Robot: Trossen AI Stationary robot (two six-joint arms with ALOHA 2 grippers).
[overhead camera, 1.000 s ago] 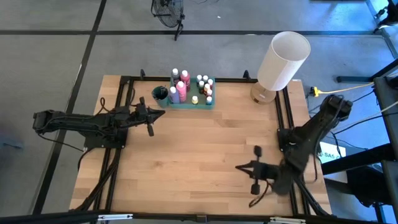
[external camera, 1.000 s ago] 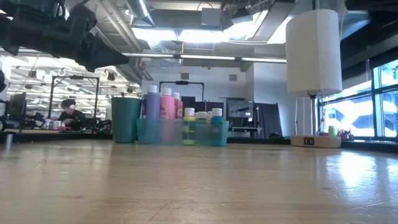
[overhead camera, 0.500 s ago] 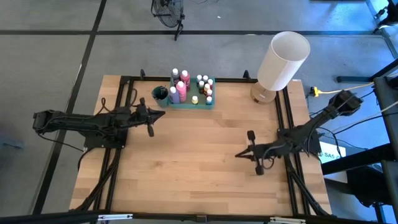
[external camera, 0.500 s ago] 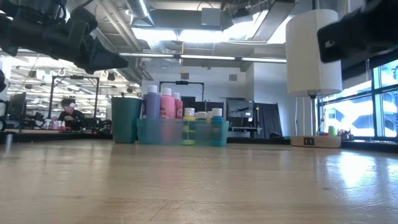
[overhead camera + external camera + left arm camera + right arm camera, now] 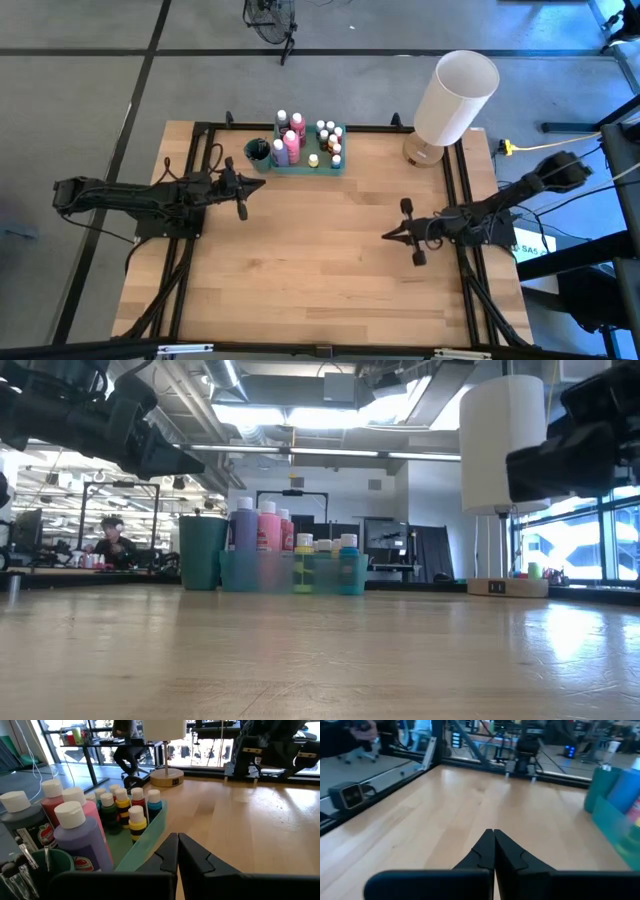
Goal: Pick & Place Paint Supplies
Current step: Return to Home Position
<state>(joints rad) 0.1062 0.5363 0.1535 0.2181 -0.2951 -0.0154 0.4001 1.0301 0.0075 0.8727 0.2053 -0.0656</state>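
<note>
I am holding my left end effector [image 5: 176, 840] pinched narrow, its two dark fingers touching with nothing between them. It is hovering above the bench [image 5: 320, 270] near the back left, pointing at the paint supplies. My right end effector [image 5: 493, 836] is also closed tight and empty, hanging over the right side of the bench, well apart from the supplies.

The paint bottles [image 5: 308, 145] are standing upright, crowded together in a see-through green tray [image 5: 145, 845] at the back edge of the bench. All of them are wearing white caps. The tall ones are sitting at the end near the cup [image 5: 257, 152]: a purple bottle [image 5: 82, 842], a pink bottle [image 5: 95, 815] behind it, and a red bottle [image 5: 52, 807]. The small ones are filling the other end, among them a yellow bottle [image 5: 137, 824] and a blue bottle [image 5: 154, 806]. The thin paintbrushes [image 5: 17, 870] are poking up out of the dark green cup, which is standing just beside the tray. A big white lamp [image 5: 455, 95] is standing at the back right corner.
</note>
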